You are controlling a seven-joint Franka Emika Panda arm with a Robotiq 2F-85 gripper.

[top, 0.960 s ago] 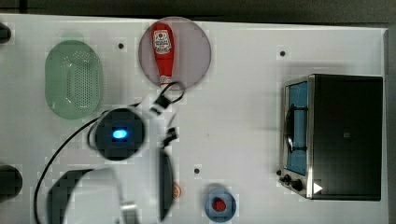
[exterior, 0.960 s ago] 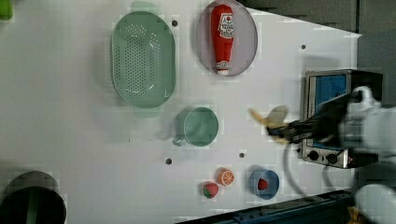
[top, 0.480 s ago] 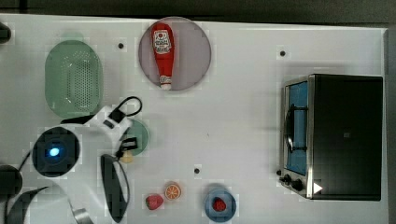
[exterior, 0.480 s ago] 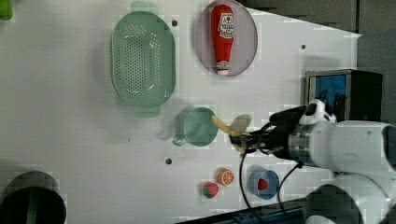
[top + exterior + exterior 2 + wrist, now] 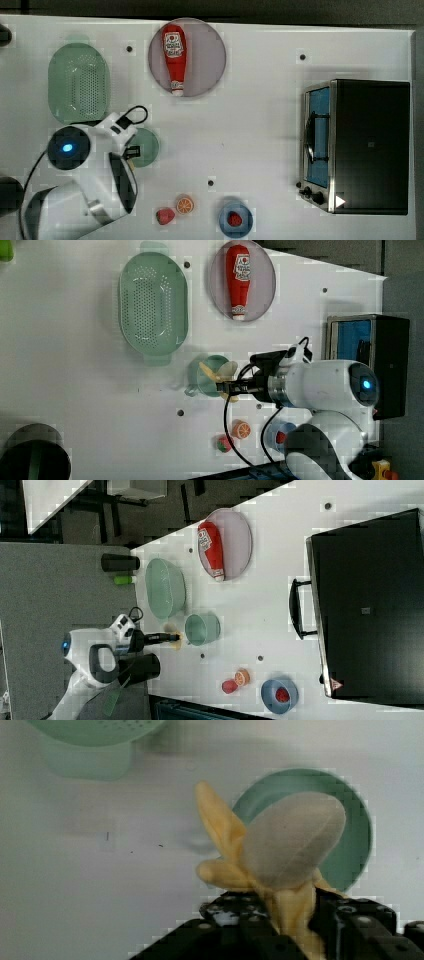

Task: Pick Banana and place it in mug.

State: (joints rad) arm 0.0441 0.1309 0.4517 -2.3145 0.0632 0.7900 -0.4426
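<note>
Holding the banana (image 5: 280,855) over the mug (image 5: 357,840), we have our gripper (image 5: 292,912) clamped on the fruit.

In the left view we see the banana (image 5: 220,375) pinched between the black fingers (image 5: 240,388), hanging above the pale-green mug (image 5: 207,385), just below the pale-green colander (image 5: 153,302). The orange slice (image 5: 242,429) and strawberry (image 5: 223,443) lie near us on the white table (image 5: 75,390); the ketchup bottle (image 5: 238,280) rests on its plate (image 5: 265,285).

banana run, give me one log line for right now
phase: carry | claw: shut on banana | banana: over mug, not released | mug: upright beside colander | next: lower, release
</note>
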